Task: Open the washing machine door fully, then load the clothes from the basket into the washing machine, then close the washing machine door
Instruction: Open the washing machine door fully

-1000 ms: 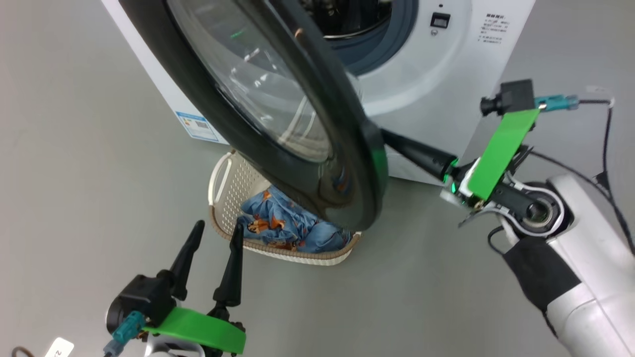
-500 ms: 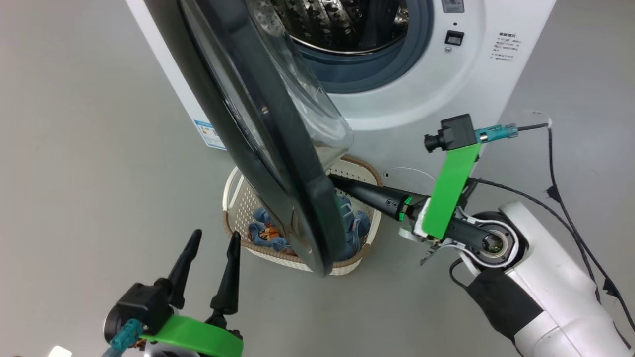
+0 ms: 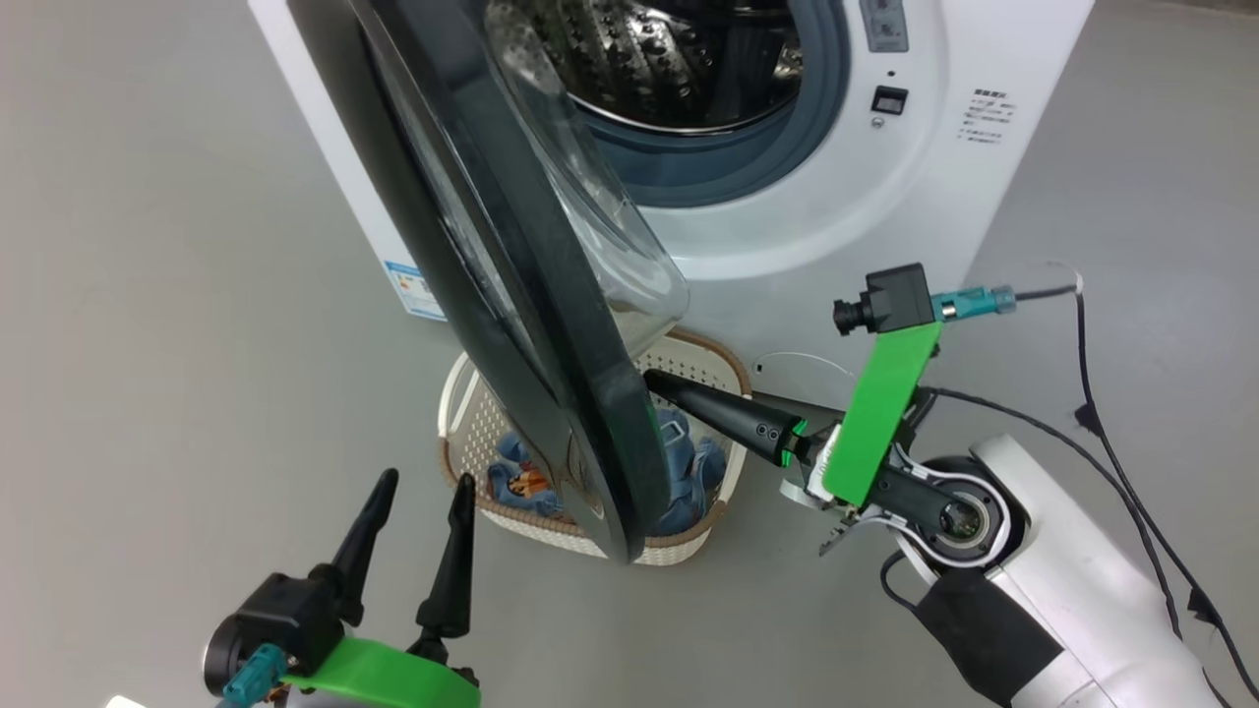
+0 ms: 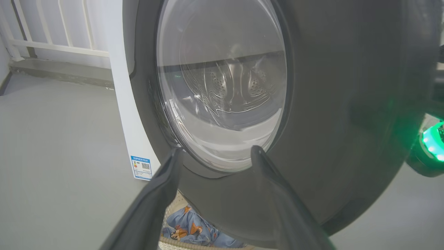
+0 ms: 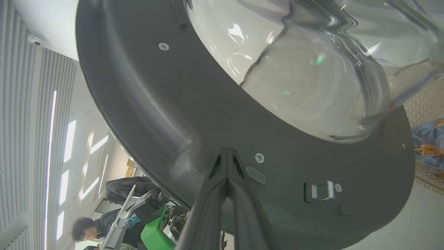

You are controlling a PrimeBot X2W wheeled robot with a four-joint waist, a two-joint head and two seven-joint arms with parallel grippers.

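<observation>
Laundry corner, contents from left to right.

1. Left gripper. Well above the grey floor, in front of the door's outer face and touching nothing. Fingers spread wide and empty. Likely parked there to keep out of the door's swing until the clothes are wanted.

2. Sticker. Blue, on the washer's lower left corner, just behind the door.

3. Door. Black rim with a clear bowl. It swings on its left hinge and stands out from the washer, nearly edge-on to the robot. It looks only part open, so the first step is unfinished.

4. Basket. Cream and perforated, with a brown rim. It sits on the floor close against the washer's front, directly beneath the door's lower edge. Probably set there for a short carry to the drum.

5. Clothes. A blue printed bundle, all of it in the basket and partly hidden by the door. Nothing loaded yet.

6. Washer. White. Its steel drum is exposed above the basket and shows no cloth inside.

7. Right gripper. Fingers clenched together into one point and holding nothing. The tips are set against the door's inner face, low on the rim near the latch. Pinched tight like this, the pair serves as a firm prod, apparently to push the door wider.

8. Cable. Black, trailing loose from the right arm.
</observation>
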